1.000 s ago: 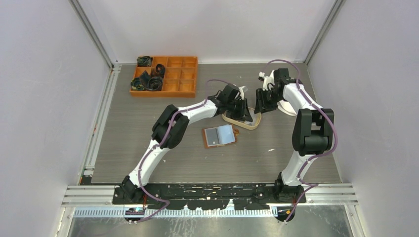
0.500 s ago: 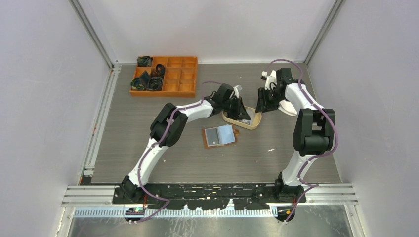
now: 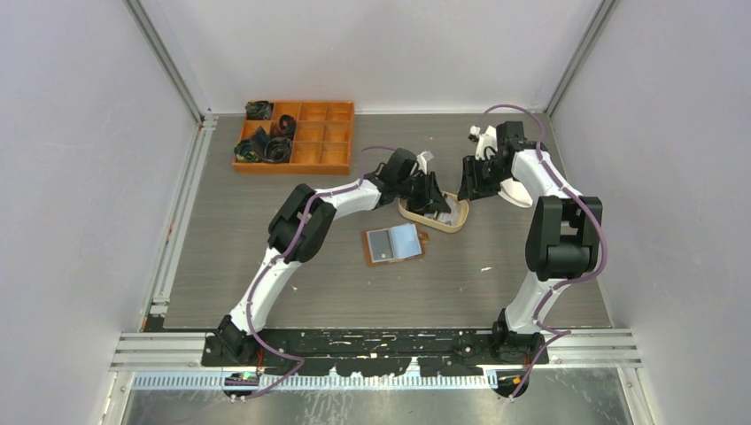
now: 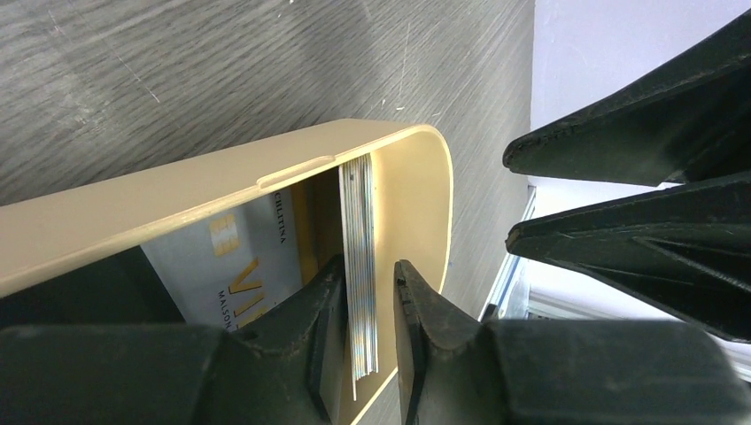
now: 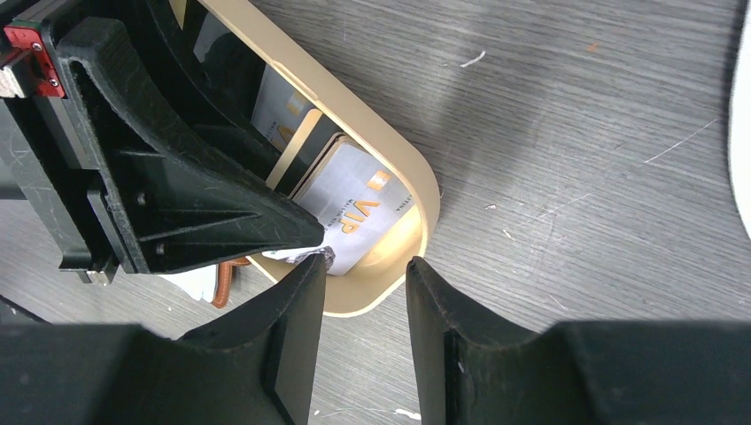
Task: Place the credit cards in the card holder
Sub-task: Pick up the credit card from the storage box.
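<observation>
Several credit cards [image 4: 361, 266] stand on edge in the oval tan tray [image 4: 221, 190]. A grey VIP card [image 5: 354, 199] leans inside it. My left gripper [image 4: 370, 270] reaches into the tray [image 3: 447, 221] with its jaws either side of the card stack. The stack lies against one finger [image 4: 323, 301], with a small gap to the other, so the gripper is open. My right gripper [image 5: 365, 266] is open and empty, just over the tray's rounded end [image 5: 416, 190]. The brown card holder [image 3: 423, 241] lies open on the table with a dark card [image 3: 381, 244] and a light blue card [image 3: 406, 237] on it.
An orange compartment box [image 3: 319, 142] with black items in its left cells sits at the far left. The two grippers, left [image 3: 432, 197] and right [image 3: 469, 184], are close together over the tray. Enclosure walls stand on three sides.
My left gripper has shifted slightly farther inside the tray. The right arm and the card holder have hardly moved.
</observation>
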{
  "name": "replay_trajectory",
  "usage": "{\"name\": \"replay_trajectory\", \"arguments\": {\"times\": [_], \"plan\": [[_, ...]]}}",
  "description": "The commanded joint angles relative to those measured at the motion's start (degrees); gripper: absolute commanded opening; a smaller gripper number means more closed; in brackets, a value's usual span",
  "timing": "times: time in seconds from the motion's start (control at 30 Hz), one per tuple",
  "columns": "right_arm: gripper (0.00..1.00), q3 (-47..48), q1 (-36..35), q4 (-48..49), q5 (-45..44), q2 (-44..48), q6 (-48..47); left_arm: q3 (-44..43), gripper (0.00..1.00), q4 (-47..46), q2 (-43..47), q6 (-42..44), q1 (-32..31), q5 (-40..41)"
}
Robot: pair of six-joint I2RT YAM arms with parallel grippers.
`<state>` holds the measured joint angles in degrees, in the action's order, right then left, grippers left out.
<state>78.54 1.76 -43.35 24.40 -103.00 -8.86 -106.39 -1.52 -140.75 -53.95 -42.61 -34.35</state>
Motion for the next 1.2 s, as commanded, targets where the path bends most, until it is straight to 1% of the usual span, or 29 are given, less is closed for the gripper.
{"name": "replay_trajectory", "arguments": {"times": [0.0, 0.27, 0.47, 0.6, 0.67, 0.77, 0.83, 0.93, 1.17], "plan": [[0.44, 1.1, 0.3, 1.3, 1.4, 3.5, 0.6, 0.2, 0.26, -2.9, 4.6, -0.1, 0.4, -1.5], [0.45, 1.1, 0.4, 1.3, 1.6, 3.4, 0.6, 2.8, 0.26, -2.3, 6.7, 1.1, 1.7, -0.5], [0.44, 1.0, 0.4, 1.3, 1.8, 3.4, 0.6, 3.6, 0.23, -2.3, 7.2, 1.4, 2.4, -0.4], [0.45, 1.0, 0.4, 1.3, 1.9, 3.3, 0.6, 3.7, 0.13, -0.8, 7.3, 2.6, 2.8, 1.0], [0.45, 1.0, 0.4, 1.3, 2.0, 3.4, 0.6, 3.7, 0.06, 0.6, 7.6, 3.9, 2.8, 2.1], [0.44, 1.0, 0.4, 1.3, 2.1, 3.5, 0.6, 4.2, 0.02, 2.5, 8.9, 5.9, 2.8, 4.6], [0.44, 0.8, 0.4, 1.4, 2.4, 3.9, 0.4, 5.0, 0.01, 3.1, 10.1, 7.4, 2.8, 6.0], [0.44, 0.0, 0.4, 2.3, 3.3, 5.1, -0.1, 7.4, 0.0, 1.9, 12.7, 9.5, 2.8, 7.9], [0.44, -3.7, 0.3, 6.3, 8.2, 10.9, -1.3, 15.9, 0.0, -7.0, 20.5, 12.0, 2.8, 9.6]]}}
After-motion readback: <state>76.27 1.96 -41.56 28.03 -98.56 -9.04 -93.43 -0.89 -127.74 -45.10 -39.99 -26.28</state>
